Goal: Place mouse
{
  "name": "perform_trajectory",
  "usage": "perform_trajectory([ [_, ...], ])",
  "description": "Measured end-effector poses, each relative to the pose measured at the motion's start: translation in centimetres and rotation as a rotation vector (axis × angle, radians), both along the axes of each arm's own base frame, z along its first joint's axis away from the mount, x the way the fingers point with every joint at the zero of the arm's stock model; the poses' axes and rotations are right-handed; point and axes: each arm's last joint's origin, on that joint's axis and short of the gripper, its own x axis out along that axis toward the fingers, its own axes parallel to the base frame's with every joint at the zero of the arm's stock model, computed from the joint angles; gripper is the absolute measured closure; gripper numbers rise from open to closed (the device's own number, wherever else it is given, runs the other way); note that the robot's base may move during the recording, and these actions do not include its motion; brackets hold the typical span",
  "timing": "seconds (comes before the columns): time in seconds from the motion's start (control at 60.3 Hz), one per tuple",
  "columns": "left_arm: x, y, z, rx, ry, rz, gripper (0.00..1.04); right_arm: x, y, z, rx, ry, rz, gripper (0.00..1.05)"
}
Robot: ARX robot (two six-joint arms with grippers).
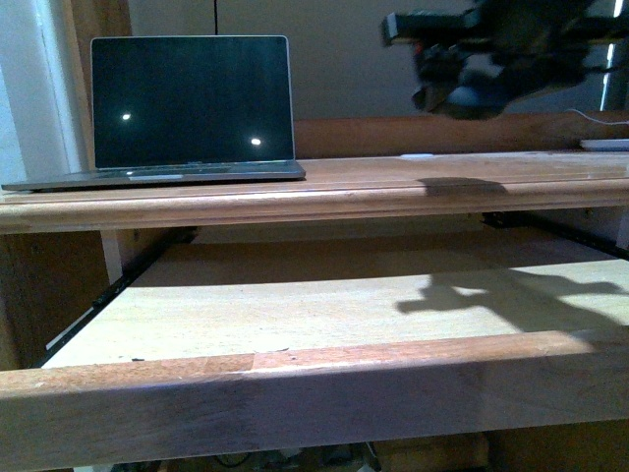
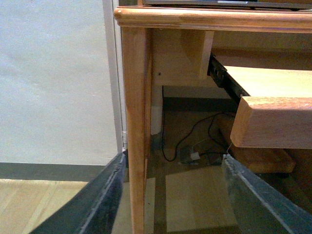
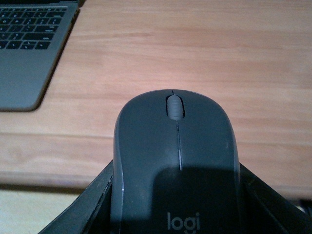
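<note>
The mouse (image 3: 175, 161) is dark grey and dome-shaped, with a scroll wheel and a "logi" mark. My right gripper (image 3: 175, 204) is shut on it, one dark finger on each side. It hangs above the wooden desk top (image 3: 195, 53), to the right of the laptop (image 3: 29, 48). In the front view the right gripper (image 1: 472, 93) is a blurred dark shape high at the upper right, and the mouse (image 1: 477, 98) shows as a grey blur under it. My left gripper (image 2: 173, 195) is open, low beside the desk leg (image 2: 135, 122), with nothing between its fingers.
The open laptop (image 1: 192, 103) with a dark screen stands at the desk's left. A pull-out wooden shelf (image 1: 324, 305) extends below the desk top (image 1: 393, 187). A white object (image 1: 604, 145) lies at the far right. Cables (image 2: 195, 146) lie on the floor under the desk.
</note>
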Motion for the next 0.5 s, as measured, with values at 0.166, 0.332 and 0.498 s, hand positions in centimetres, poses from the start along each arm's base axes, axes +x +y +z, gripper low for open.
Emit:
perform_trajectory([
  [0.166,0.0,0.0,0.0,0.0,0.0,0.0,0.14,4.2,3.4,-1.7,-0.006,0.016,-0.066,0.5],
  [0.332,0.0,0.0,0.0,0.001,0.0,0.0,0.08,7.1,4.0,-3.1,-0.007,0.002,-0.157,0.5],
  [0.498,0.0,0.0,0.0,0.001,0.0,0.0,0.08,8.6,4.2,-4.4,0.0,-0.008,-0.193,0.5],
])
